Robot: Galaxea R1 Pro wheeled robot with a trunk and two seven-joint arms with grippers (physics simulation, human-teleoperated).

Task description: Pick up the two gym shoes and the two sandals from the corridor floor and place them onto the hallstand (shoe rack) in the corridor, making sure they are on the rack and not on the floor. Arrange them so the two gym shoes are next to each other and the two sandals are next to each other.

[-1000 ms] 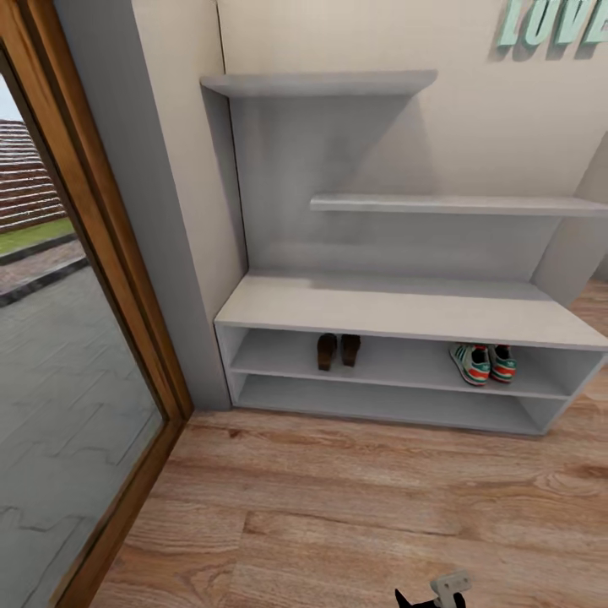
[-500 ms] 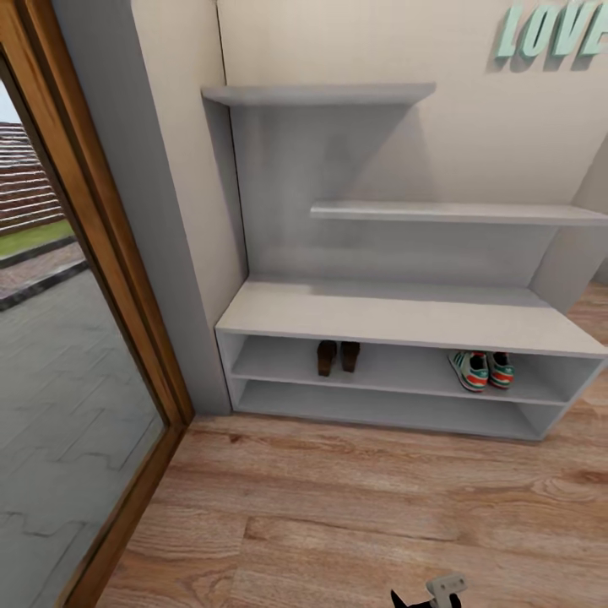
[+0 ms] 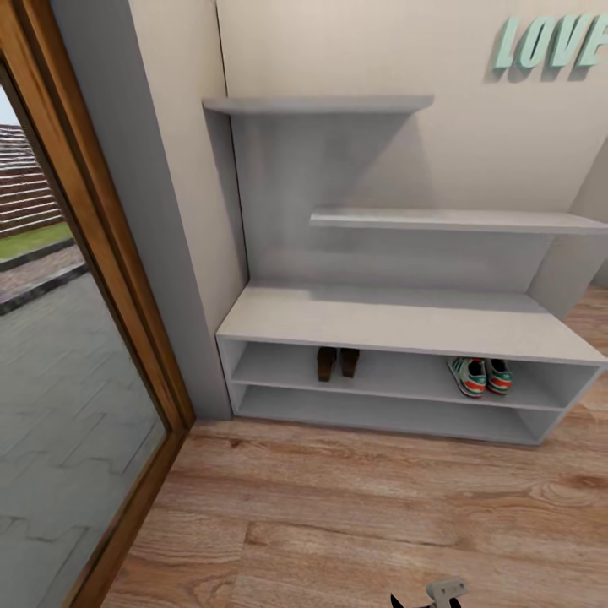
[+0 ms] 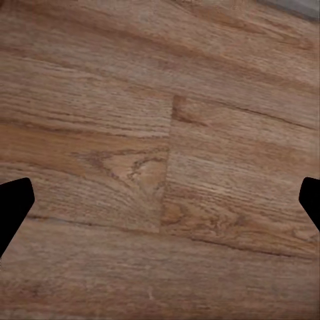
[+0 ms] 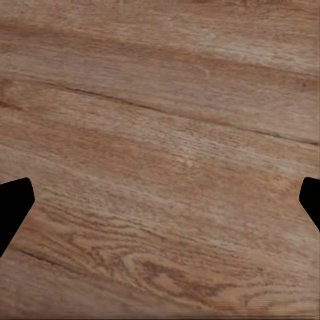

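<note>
Already shelved: sandals (image 3: 337, 363) paired, gym shoes (image 3: 480, 376) paired, inside hallstand (image 3: 397, 321). Left gripper (image 4: 160, 200) and right gripper (image 5: 160, 200) spread wide, empty over corridor floor (image 3: 355, 507). Little left to spoil, barring a base bump against the rack.

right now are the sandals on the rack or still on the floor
On the rack: the sandals stand side by side on the upper low shelf of the hallstand, left of the gym shoes.

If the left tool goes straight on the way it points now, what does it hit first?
Most likely the bare floor: between the open left tool's fingers there are just wood planks, nothing else in line. How far off is unclear.
</note>
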